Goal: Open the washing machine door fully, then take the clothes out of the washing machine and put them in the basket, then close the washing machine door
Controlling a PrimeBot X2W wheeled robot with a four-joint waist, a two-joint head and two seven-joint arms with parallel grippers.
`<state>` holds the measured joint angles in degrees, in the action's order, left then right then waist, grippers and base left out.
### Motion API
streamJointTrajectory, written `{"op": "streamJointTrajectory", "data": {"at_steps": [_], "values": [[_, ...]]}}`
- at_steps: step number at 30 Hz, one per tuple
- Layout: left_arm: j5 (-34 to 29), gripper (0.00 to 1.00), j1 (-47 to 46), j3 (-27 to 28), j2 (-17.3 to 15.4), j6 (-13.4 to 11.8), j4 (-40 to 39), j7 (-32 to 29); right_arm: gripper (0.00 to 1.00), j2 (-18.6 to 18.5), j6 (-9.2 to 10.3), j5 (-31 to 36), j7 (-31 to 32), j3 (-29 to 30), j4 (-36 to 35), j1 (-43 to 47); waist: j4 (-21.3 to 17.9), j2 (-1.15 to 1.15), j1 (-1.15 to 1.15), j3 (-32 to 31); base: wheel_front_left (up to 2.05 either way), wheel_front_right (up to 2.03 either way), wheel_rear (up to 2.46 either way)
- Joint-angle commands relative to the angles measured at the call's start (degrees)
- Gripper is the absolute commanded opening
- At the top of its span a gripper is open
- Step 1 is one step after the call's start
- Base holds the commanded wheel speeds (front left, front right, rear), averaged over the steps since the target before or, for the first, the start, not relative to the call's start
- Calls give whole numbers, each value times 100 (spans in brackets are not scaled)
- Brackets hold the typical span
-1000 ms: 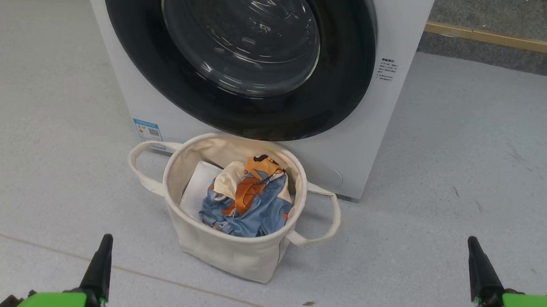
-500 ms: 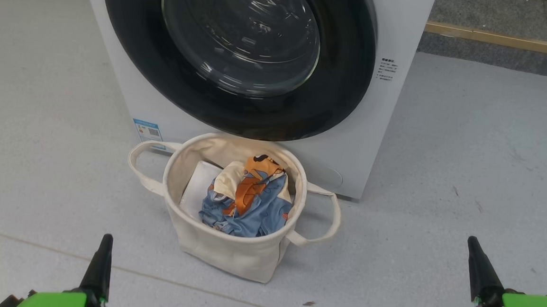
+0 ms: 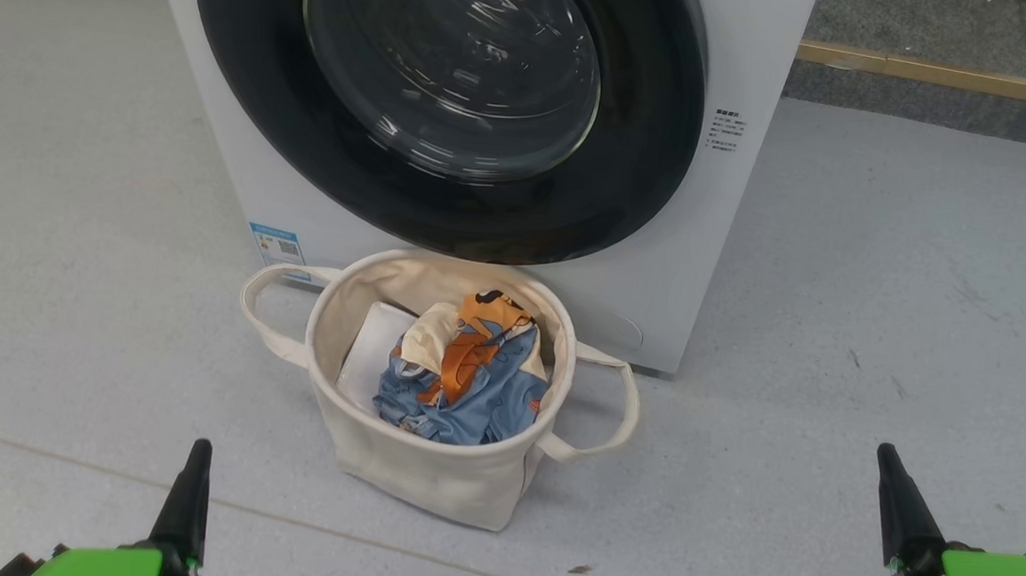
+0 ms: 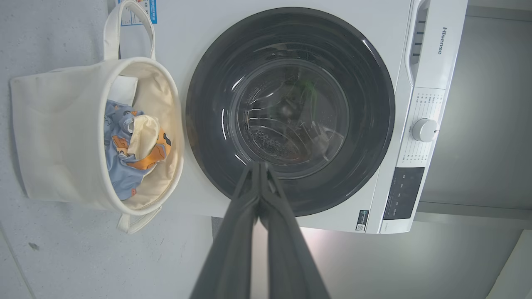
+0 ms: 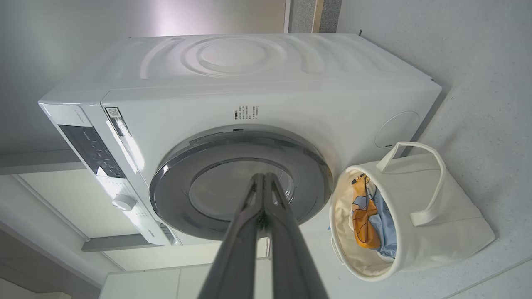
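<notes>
The washing machine door [image 3: 451, 62] is seen shut, its glossy black rim lying flush against the white front of the washing machine [image 3: 746, 53]. Through the glass bowl the perforated metal drum can be made out in the left wrist view. The basket [image 3: 430, 483] is set upright on the grey floor [image 3: 877, 301] just in front of the machine, below the door's lower edge. Whether its rear rim touches the front panel cannot be told. The clothes [image 3: 463, 378], a crumpled bundle of light-blue fabric with orange and cream print, are contained in the basket. A flat white sheet [image 3: 371, 346] is tucked beside them on the left, against the inner wall. A loop handle is spread out to each side of the basket. A blue sticker [image 3: 277, 247] is found low on the machine's front, just behind the left handle. The left fingers [image 3: 186, 500] are pressed together with nothing between them, low at the head view's lower left and well apart from the basket. The right fingers [image 3: 902, 508] are likewise clenched and empty at the lower right. In both wrist views the closed tips are pointed toward the door, apart from it.
</notes>
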<state>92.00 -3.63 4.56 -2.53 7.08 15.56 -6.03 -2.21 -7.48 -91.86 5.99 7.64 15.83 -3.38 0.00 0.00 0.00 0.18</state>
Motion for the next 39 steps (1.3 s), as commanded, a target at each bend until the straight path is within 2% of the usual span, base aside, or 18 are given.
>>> {"op": "streamJointTrajectory", "data": {"at_steps": [1,39], "values": [[19,0,-255,193,-34,41,-153,-44,0,-66,-1,-33,47,-115,-180,-280,0,0,0,0,0,0,0],[19,0,-255,193,-34,41,-153,-44,0,-66,-1,-33,47,-115,-180,-280,0,0,0,0,0,0,0]]}}
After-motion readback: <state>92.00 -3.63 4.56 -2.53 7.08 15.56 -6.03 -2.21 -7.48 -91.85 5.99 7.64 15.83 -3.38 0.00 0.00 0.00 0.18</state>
